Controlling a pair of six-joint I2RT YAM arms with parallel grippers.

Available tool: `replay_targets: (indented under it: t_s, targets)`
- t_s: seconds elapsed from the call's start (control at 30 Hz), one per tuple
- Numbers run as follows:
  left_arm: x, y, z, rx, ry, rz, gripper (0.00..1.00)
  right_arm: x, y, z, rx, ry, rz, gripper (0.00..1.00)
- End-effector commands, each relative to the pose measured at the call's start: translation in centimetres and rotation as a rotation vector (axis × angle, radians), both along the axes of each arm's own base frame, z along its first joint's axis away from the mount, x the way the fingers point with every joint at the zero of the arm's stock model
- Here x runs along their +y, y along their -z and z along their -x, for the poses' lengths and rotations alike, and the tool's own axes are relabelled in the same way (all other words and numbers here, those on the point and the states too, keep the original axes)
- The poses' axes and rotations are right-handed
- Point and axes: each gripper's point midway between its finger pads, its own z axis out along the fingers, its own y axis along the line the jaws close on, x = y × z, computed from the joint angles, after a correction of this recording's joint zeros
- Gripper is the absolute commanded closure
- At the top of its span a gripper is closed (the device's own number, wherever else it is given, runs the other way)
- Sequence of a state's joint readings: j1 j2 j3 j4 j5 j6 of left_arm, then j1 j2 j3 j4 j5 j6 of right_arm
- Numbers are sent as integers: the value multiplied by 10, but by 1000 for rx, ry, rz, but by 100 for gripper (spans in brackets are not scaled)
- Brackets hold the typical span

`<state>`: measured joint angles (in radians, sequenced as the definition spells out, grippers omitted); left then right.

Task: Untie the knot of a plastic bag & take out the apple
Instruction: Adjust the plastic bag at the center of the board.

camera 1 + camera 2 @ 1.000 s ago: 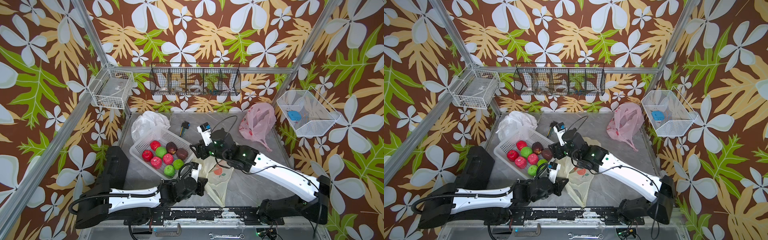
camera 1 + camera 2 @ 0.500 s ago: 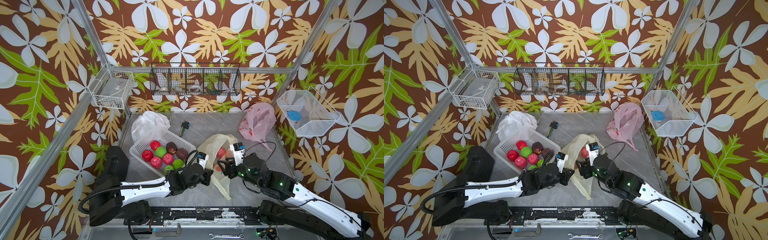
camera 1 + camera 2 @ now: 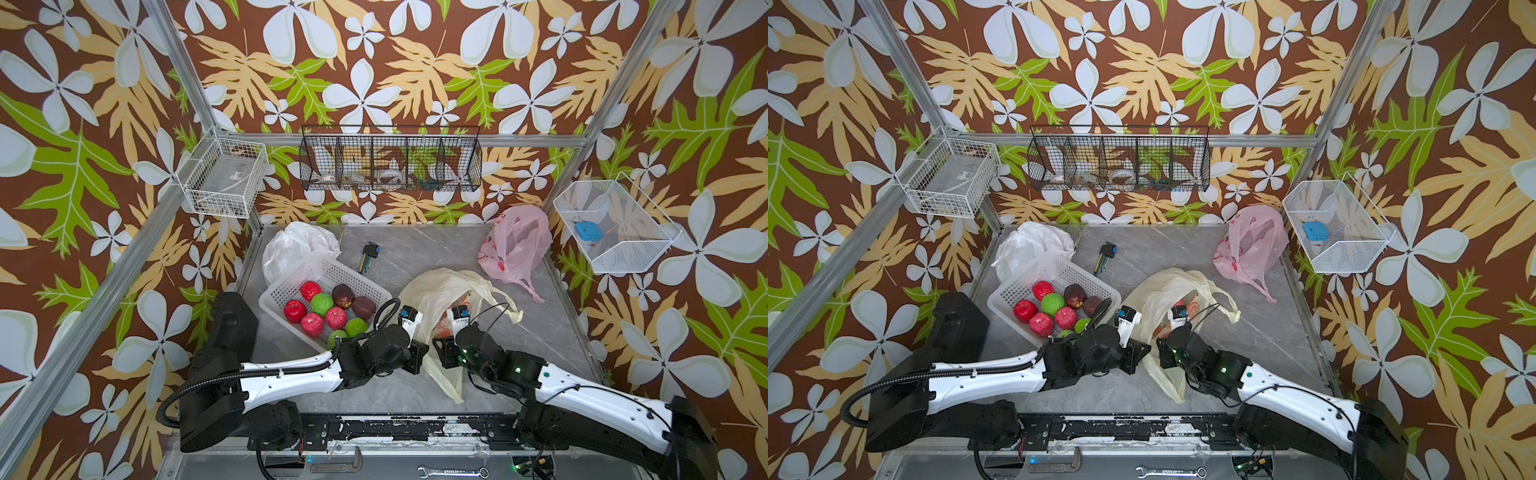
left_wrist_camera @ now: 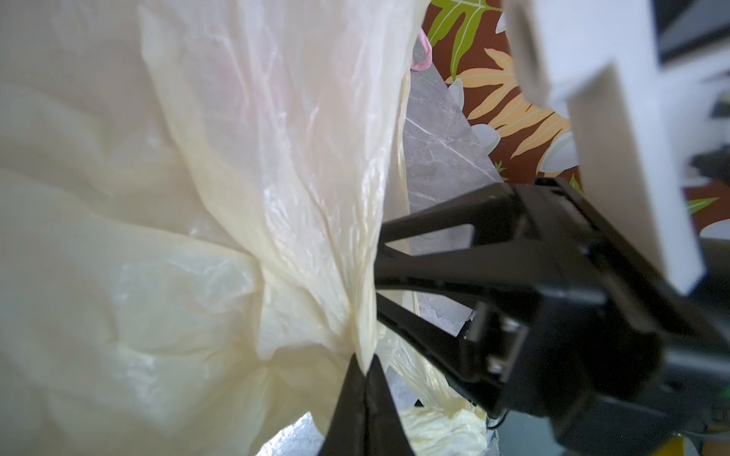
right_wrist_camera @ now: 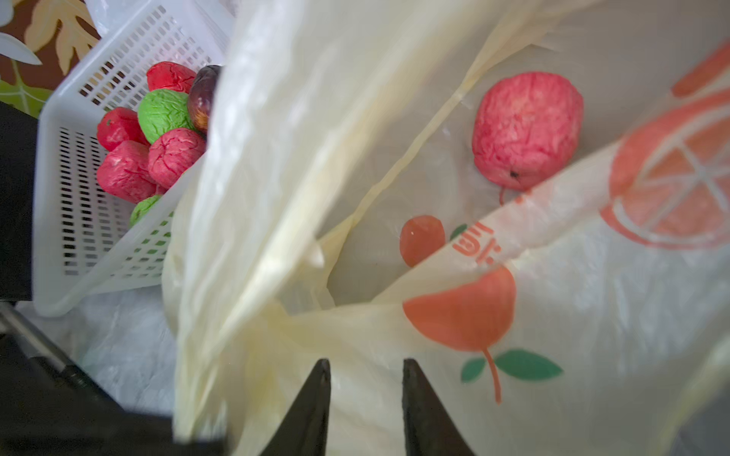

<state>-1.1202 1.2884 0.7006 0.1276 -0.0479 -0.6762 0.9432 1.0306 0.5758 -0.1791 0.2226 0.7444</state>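
A: Pulled right gripper (image 5: 365,361) back from beyond bag (image 3: 436,286) to its mouth; narrowed it to half open, clasped nothing yet
B: And left gripper (image 4: 364,357)?
A: Pinched shut on bag film. Spotted apple (image 5: 527,130) loose inside, uncovered; judged knot undone, reaching in next

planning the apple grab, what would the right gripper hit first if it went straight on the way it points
Probably the bag: its printed front sheet lies right ahead of the right gripper. The apple sits deeper in and off to the side.
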Motion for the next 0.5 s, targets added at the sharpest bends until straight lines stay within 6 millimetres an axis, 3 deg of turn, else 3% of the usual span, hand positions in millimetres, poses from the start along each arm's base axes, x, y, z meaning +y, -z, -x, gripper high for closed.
replay_targets:
  t_s: [0.0, 0.13, 0.23, 0.47]
  targets:
    - [5, -4, 4, 11, 1, 16, 100, 13, -8, -32, -82, 24, 59, 70]
    - [16, -13, 8, 10, -13, 46, 100, 9, 11, -61, -57, 77, 118, 74]
    - [26, -14, 12, 12, -27, 58, 100, -6, 28, -74, -50, 136, 144, 74]
    - [49, -5, 18, 27, -69, 78, 100, -31, 64, -72, 13, 175, 232, 72]
